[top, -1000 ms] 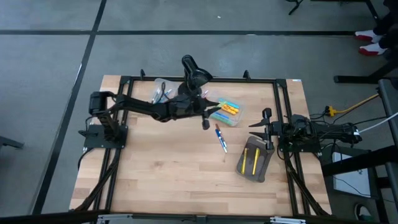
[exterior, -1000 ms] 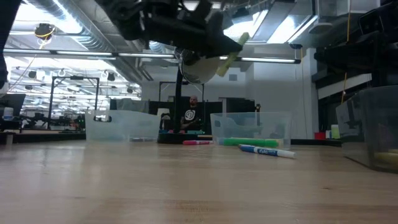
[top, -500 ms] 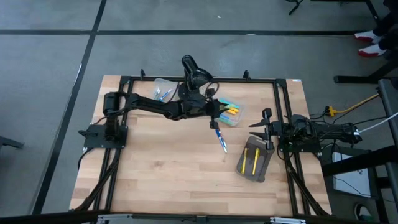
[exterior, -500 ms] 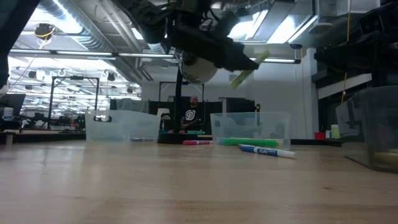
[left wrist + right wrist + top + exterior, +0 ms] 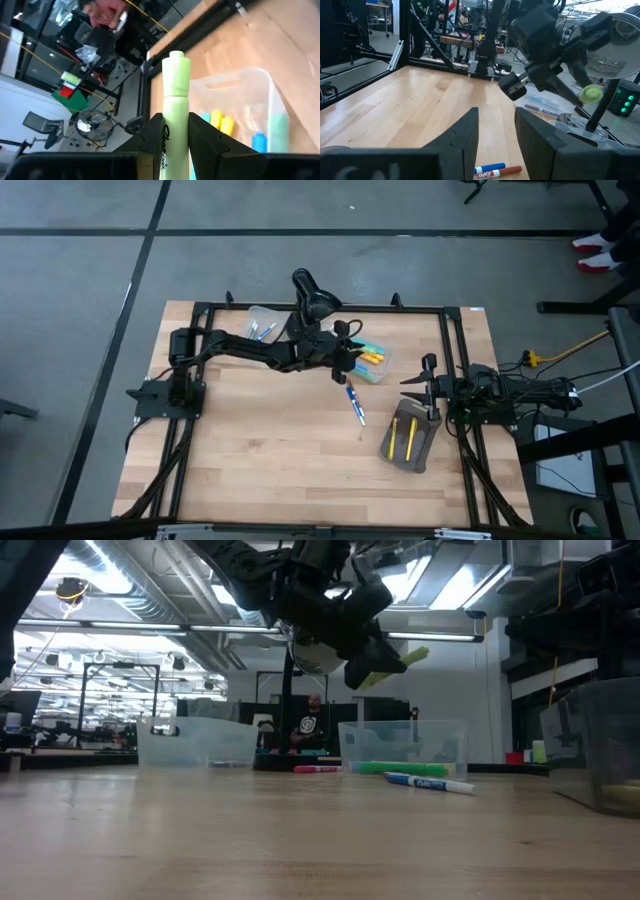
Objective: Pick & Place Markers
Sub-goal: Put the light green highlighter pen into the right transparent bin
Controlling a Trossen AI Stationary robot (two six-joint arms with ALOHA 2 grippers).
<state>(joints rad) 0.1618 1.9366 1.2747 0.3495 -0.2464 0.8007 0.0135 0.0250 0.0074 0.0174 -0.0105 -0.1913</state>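
My left gripper (image 5: 346, 360) hangs over the table's far middle, shut on a pale green marker (image 5: 176, 75). It stands at the near-left rim of a clear tub (image 5: 375, 363) that holds yellow, blue and green markers (image 5: 222, 120). A blue marker (image 5: 356, 407) and a red one (image 5: 350, 387) lie flat on the wood near the tub. My right gripper (image 5: 495, 135) waits open at the table's right side (image 5: 428, 385), nothing between its fingers. My left gripper pinches the green marker's barrel (image 5: 175, 112) between its two fingers (image 5: 151, 137), which lie along the marker. The capped end (image 5: 176, 60) sticks out past the fingertips. The marker is lifted well clear of the table and slants a little upward (image 5: 398, 664) in the low view.
A grey bin (image 5: 408, 438) with yellow markers stands at the right, near my right gripper. A second clear tub (image 5: 262, 326) with blue markers stands at the far left of centre. A black desk lamp (image 5: 310, 292) stands at the far edge. The near half is bare wood (image 5: 270, 460).
My left gripper has gone toward the table's right edge, up to the clear tub, and sunk a little. It has rolled about its own axis. The green marker, first pointing steeply up, now lies closer to level, still clear of the table.
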